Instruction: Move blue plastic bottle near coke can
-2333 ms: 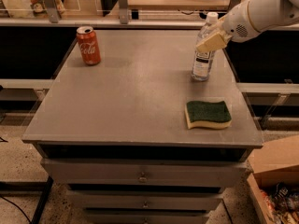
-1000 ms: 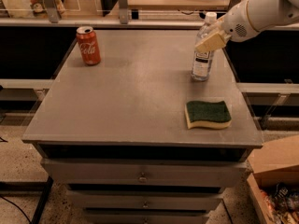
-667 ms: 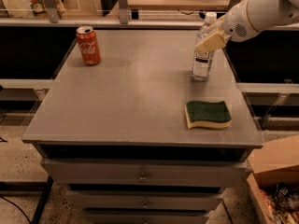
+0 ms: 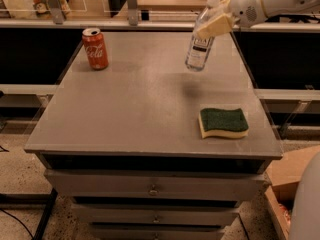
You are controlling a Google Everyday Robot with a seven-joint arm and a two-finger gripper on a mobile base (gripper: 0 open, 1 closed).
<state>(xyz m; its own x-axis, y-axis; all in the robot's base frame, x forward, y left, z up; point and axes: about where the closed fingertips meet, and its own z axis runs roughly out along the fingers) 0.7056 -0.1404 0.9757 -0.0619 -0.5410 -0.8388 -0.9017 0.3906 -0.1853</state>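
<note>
The coke can (image 4: 95, 49) stands at the far left corner of the surface (image 4: 140, 109), well apart from the blue plastic bottle (image 4: 199, 51), which hangs tilted above the far right part, its base clear of the top and its cap leaning right. The hand (image 4: 211, 25) reaches in from the right and closes around the bottle's upper part, just below the cap. A sponge (image 4: 223, 122) lies near the front right edge, in front of the bottle, and drawers (image 4: 150, 186) sit beneath the surface.
</note>
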